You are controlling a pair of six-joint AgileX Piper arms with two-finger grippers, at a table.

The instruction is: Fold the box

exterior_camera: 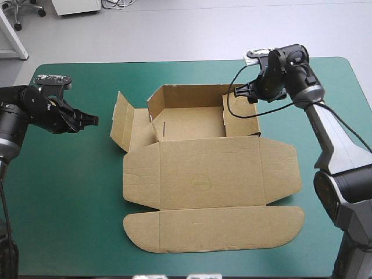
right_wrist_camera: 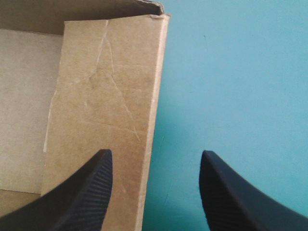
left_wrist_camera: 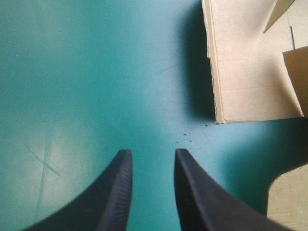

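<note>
A brown box (exterior_camera: pixel 197 168) lies mid-tabletop (exterior_camera: pixel 70 221), its far walls raised and its lid flat. The left gripper (exterior_camera: pixel 92 120), slightly parted, hovers beside the box's left flap. The right gripper (right_wrist_camera: pixel 156 155), half open, straddles the box's right wall.

table (exterior_camera: pixel 64 197): teal-green cover with rounded corners (far edge meets grey floor (exterior_camera: pixel 174 35)) | marks on cover: small dark specks (left_wrist_camera: pixel 186 138) in a loose cluster; faint pale scuff lines (left_wrist_camera: pixel 44 164) crossing each other
</note>
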